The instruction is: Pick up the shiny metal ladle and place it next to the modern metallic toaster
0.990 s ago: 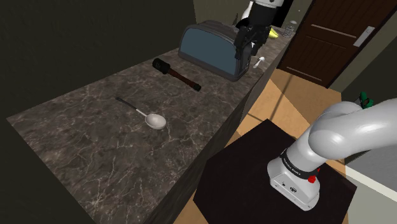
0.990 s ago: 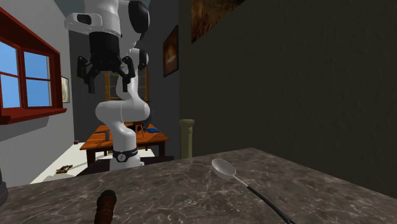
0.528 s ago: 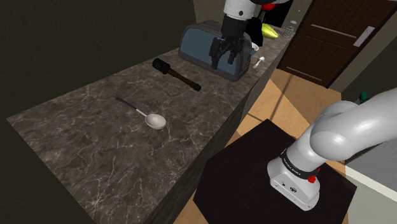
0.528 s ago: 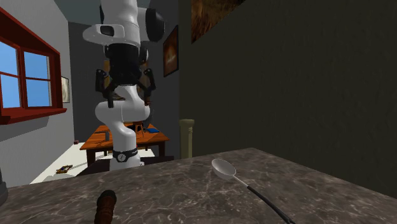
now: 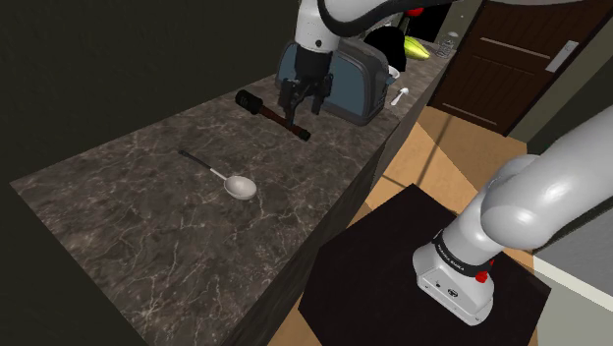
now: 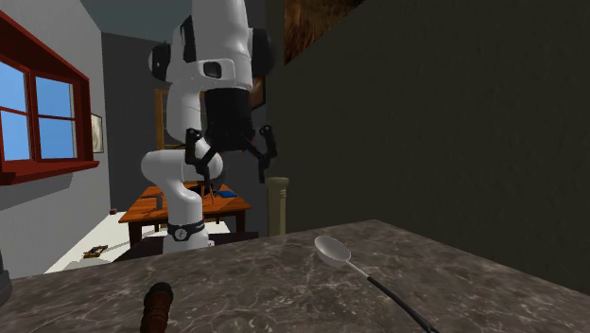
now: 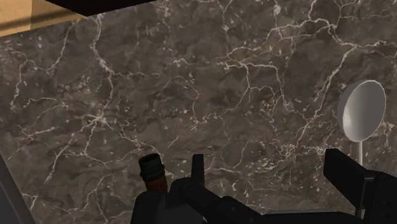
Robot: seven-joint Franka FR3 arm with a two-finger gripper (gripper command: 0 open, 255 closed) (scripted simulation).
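Ladle lying flat on dark marbled counter, bowl facing up, nothing touching it. Gripper hanging above counter, fingers spread wide, clasping nothing. Dark-handled utensil lying on counter beneath gripper. In shoulder view, ladle sitting at 7 o'clock from gripper, well apart. Toaster standing at 2 o'clock, close behind gripper. Small white spoon resting at 3 o'clock of toaster, near counter edge. Stand sitting at 5 o'clock.
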